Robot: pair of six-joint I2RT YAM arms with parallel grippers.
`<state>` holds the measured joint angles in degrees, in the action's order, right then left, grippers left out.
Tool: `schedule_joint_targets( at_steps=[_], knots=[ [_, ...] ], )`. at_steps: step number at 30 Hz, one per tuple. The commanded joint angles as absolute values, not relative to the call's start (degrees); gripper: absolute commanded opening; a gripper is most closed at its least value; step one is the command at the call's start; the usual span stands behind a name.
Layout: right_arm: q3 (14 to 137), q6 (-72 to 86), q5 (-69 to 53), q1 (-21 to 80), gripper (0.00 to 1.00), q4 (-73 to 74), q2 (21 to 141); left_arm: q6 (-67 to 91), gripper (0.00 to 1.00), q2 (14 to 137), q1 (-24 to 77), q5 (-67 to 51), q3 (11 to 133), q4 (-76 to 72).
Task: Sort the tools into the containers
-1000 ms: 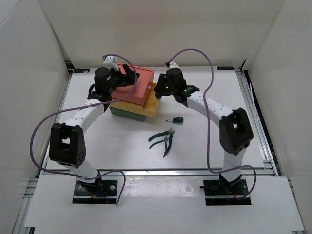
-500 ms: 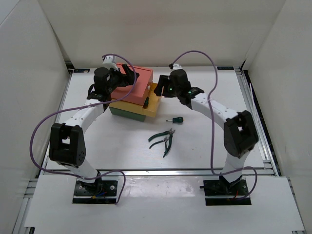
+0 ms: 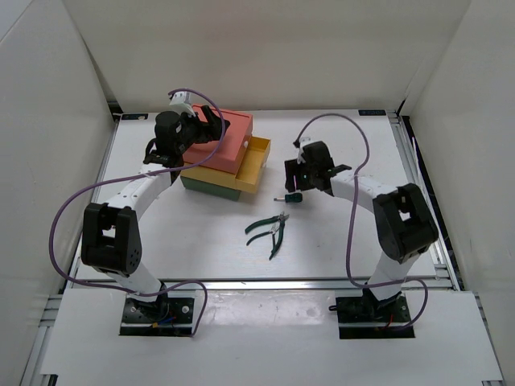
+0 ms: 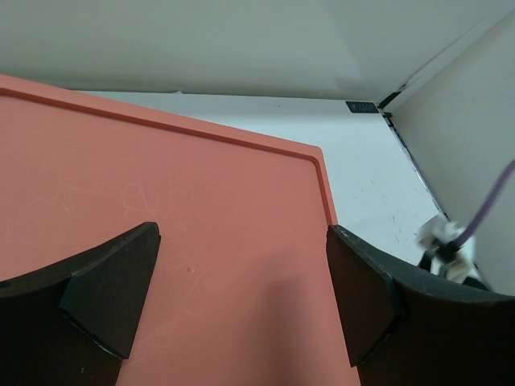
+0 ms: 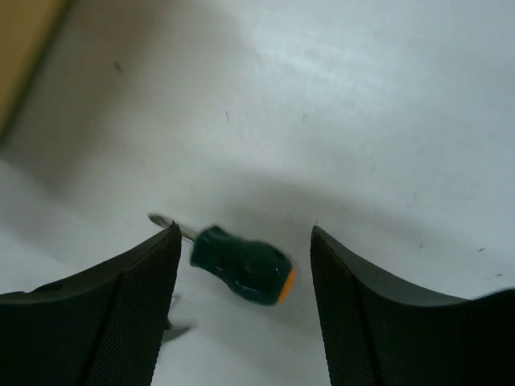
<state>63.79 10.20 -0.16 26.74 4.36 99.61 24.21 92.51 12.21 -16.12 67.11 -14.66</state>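
Left gripper [image 4: 241,299]: we see fingers spread above the salmon-red drawer [image 4: 201,217].
Right gripper [image 5: 243,245]: fingers spread, empty, over the screwdriver [image 5: 241,271]; pliers [image 3: 269,231] at its seven o'clock.

White worktop [image 3: 346,241] with tools.
Drawer stack [image 3: 203,185] at back; screwdriver [image 3: 291,198] right of it, pliers [image 3: 269,231] front-right.

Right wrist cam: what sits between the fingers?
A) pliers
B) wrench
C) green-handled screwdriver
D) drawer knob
C: in the right wrist view the green-handled screwdriver lies on the table, framed by the open right gripper, whose jaws stand clear of it on both sides.
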Motion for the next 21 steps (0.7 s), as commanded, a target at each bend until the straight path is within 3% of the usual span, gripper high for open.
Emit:
schedule_joint_targets(
  at_steps=[1,21],
  knots=[
    [61.88,3.7,-3.6,27.07,0.68,3.17,100.19,25.05,0.96,93.08,12.22,-17.58,64.6,-3.96],
    [56.26,7.2,-10.02,27.42,0.57,1.05,103.36,24.79,0.96,93.34,12.3,-17.58,64.51,-3.96]
  ],
)
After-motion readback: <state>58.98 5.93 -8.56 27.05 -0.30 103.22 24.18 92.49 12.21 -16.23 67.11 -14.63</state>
